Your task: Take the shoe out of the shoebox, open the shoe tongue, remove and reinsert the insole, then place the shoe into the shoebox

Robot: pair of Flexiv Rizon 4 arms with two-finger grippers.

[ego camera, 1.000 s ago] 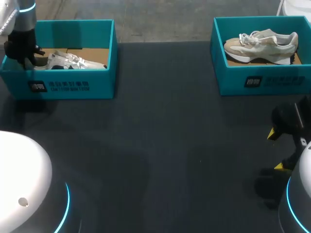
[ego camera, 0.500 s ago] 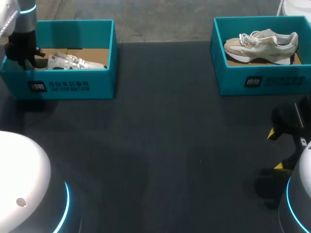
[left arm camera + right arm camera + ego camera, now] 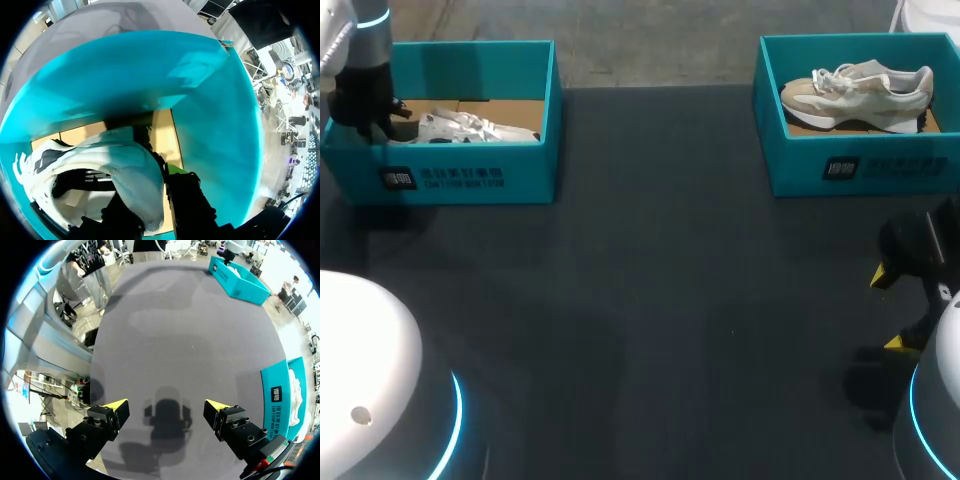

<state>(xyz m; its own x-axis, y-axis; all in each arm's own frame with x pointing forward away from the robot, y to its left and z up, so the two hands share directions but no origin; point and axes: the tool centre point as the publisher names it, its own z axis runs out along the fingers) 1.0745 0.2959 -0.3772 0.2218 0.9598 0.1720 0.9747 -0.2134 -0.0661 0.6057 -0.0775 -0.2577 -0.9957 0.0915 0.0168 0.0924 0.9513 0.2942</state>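
Left arm (image 3: 370,45) nearly still, left jaws clamped on shoe (image 3: 130,170) heel in box (image 3: 470,180), right jaws wide apart over desk (image 3: 670,300).

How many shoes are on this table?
2: a white sneaker in the left teal cardboard shoebox, a beige sneaker in the right teal shoebox. Box walls may hide others.

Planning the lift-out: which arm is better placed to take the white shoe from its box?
Left: the left gripper sits in the shoebox at the heel of the white shoe, while the right gripper hangs open above bare table.
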